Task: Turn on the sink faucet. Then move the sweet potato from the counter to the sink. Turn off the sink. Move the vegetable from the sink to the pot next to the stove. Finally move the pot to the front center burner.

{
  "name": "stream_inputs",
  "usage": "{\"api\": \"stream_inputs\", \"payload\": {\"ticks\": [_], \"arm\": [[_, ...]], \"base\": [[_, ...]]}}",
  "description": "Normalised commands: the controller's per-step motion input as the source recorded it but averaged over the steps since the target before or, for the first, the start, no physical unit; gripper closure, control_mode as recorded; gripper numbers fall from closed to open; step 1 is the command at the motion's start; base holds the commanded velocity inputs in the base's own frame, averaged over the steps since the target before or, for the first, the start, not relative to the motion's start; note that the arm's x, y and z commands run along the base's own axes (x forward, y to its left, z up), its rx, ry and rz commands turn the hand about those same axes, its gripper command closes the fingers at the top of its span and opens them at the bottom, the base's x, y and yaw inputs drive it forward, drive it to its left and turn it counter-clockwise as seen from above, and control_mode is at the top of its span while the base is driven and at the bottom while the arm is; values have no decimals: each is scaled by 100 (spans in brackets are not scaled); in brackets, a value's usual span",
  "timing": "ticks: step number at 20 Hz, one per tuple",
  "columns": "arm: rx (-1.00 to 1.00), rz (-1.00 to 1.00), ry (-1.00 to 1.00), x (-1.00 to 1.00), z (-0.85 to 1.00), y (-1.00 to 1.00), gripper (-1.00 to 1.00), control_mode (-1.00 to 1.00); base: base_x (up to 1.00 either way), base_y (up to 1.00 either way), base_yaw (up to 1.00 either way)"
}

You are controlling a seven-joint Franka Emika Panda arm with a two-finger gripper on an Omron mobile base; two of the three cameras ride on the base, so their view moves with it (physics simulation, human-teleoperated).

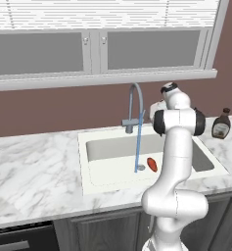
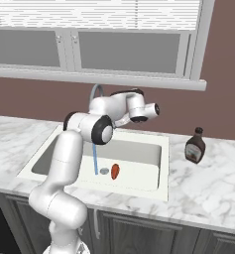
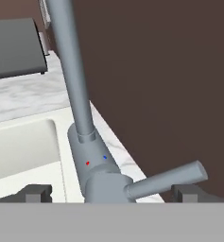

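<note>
Fig. legend. Sink faucet [image 1: 135, 105]: grey gooseneck at the back rim of the sink [image 1: 88, 162], w/ a thin blue stream of water [image 1: 137, 147] falling from the spout to the basin floor near the drain [image 2: 104, 170]. Sweet potato [image 1: 151, 164]: orange-red tuber lying on the basin floor, just beside the drain at approx. 3 o'clock from it in both base views; apart from the stream. Counter [image 1: 34, 171]: white marble w/ grey veining, surrounds the sink; dark cabinets below. Brown bottle [image 2: 195, 146] w/ dark cap stands upright on the counter, at 3 o'clock from the sink, well apart from it.

Gripper [image 3: 112, 193]: fingers spread wide, holding nothing. In the hand view the faucet base and side lever [image 3: 168, 178] sit between the two fingertips [image 3: 38, 191]; the lever points toward 3 o'clock, slightly raised. Contact btw. fingers and lever cannot be told. Red and blue dots mark the faucet body. Arm reaches over the basin's back edge toward the faucet.
</note>
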Motion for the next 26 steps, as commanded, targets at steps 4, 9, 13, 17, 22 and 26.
{"api": "stream_inputs", "payload": {"ticks": [4,9,13,17,22,26], "arm": [[0,11,1,12,3,36,-100,-100],[0,18,9,23,0,31,-100,-100],[0,15,9,12,0,30,-100,-100],[0,7,0,-10,0,33,-100,-100],[0,1,0,-16,1,38,-100,-100],[0,0,0,-3,5,38,-100,-100]], "base": [[0,0,0],[0,0,0],[0,0,0],[0,0,0],[0,0,0],[0,0,0]]}}
